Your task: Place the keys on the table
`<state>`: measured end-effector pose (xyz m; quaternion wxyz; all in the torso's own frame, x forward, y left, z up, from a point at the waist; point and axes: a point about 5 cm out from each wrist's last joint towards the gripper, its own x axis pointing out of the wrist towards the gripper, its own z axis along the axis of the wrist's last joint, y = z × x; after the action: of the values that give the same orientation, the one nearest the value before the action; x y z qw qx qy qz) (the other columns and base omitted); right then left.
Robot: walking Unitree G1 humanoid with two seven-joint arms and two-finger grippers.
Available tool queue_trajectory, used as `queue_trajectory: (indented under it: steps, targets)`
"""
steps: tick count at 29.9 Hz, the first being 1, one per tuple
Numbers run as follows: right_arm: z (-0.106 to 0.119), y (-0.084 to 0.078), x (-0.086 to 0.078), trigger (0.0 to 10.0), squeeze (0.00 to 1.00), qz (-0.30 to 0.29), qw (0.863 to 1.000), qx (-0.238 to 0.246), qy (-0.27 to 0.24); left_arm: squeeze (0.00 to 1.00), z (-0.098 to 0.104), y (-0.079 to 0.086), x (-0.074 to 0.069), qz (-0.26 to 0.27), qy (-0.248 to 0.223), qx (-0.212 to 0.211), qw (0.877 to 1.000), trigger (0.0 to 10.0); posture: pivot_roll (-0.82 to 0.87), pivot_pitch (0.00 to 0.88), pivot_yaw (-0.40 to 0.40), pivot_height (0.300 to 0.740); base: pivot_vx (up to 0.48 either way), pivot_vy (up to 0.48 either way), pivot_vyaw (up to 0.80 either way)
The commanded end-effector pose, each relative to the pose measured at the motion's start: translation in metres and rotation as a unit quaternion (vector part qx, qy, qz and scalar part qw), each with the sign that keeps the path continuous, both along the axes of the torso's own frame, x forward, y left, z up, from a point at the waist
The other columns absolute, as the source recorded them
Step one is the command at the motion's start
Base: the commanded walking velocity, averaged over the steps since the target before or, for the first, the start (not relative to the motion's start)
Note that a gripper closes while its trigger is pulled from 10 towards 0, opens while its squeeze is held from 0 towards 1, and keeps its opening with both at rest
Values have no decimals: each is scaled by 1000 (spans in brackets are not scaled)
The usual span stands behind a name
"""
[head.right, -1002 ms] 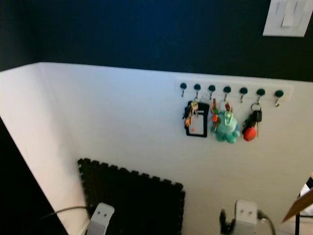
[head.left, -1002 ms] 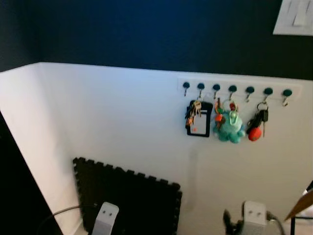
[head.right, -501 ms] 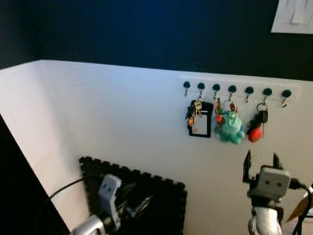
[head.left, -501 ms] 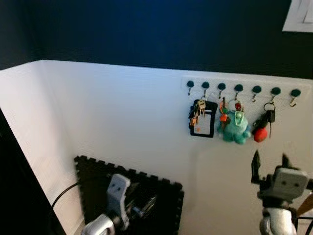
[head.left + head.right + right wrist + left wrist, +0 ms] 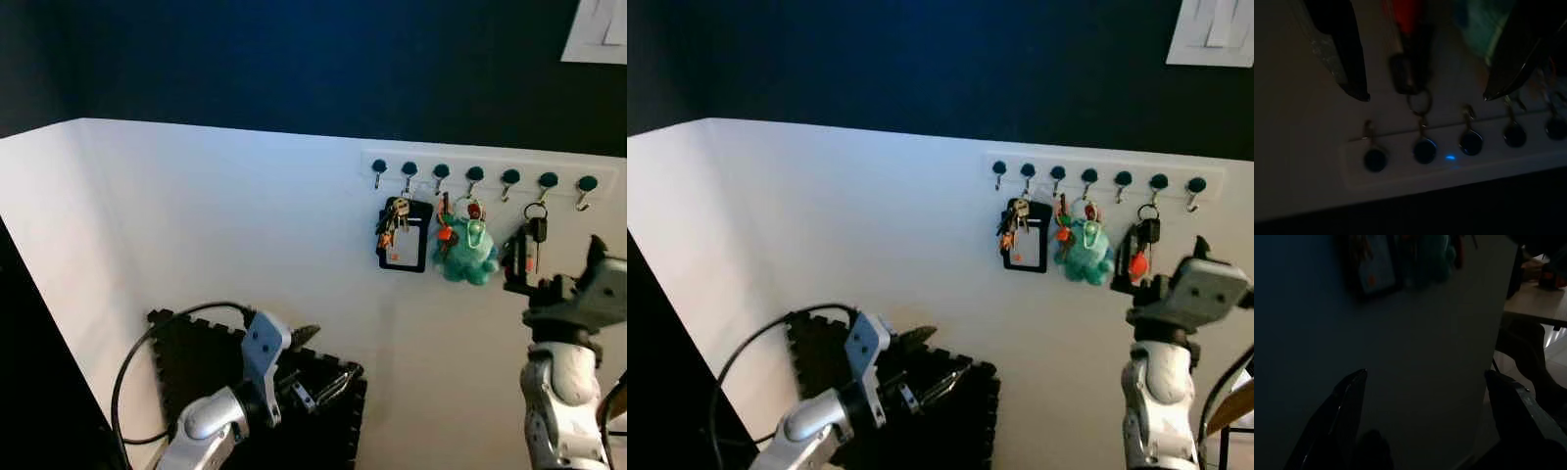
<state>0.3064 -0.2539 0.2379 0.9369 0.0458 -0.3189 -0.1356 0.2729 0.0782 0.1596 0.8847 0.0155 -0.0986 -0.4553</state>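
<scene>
Two pincers raised: right pincer point(image 5: 1422, 93) fingers apart around keys point(image 5: 1410, 63) (on hook); left pincer point(image 5: 318, 367) spread, low

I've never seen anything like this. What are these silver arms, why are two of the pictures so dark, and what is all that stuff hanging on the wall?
The silver arms belong to a two-armed robot. The two bright pictures come from cameras in its head; the two dark ones come from cameras on its wrists, looking along each tool's black fingers. On the white wall is a rack of hooks holding a black card holder with keys, a teal plush keychain and a black key with a red tag. The right tool is raised, open, around that red-tagged key, holding nothing yet. The left tool hangs low and open before a black foam mat.
</scene>
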Motion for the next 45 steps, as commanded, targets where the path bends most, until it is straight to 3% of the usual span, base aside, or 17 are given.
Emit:
queue_trajectory:
  steps: [1, 12, 29, 40, 41, 42, 43, 45]
  targets:
    - [1, -3, 5, 10000, 0, 13, 1000, 6, 17, 0, 3, 0, 0, -2, -1, 7, 1000, 10000, 24, 52, 17, 740, 0, 0, 0]
    - [9, -5, 18, 10000, 0, 48, 997, -21, 59, 0, 8, -6, -4, -21, 6, 7, 1000, 10000, 23, 47, 16, 740, 0, 0, 0]
    - [7, -33, 20, 10000, 0, -13, 991, -38, 127, 0, 9, -9, -6, -34, 18, 11, 999, 10000, 19, 45, 19, 740, 0, 0, 0]
    - [4, -32, 20, 10000, 0, -10, 989, -42, 138, 0, 10, -8, -6, -31, 17, 16, 999, 10000, 20, 43, 19, 740, 0, 0, 0]
    - [4, -31, 20, 4706, 0, -6, 990, -42, 137, 0, 10, -8, -6, -30, 16, 16, 999, 10000, 20, 43, 19, 740, 0, 0, 0]
    - [4, -31, 20, 4706, 0, -6, 990, -42, 137, 0, 10, -8, -6, -30, 16, 16, 999, 10000, 20, 43, 19, 740, 0, 0, 0]
    - [4, -30, 20, 3176, 0, -4, 990, -41, 137, 0, 10, -8, -5, -30, 16, 16, 999, 10000, 21, 43, 18, 740, 0, 0, 0]
    - [4, -30, 20, 3176, 0, -4, 990, -41, 137, 0, 10, -8, -5, -30, 16, 16, 999, 10000, 21, 43, 18, 740, 0, 0, 0]
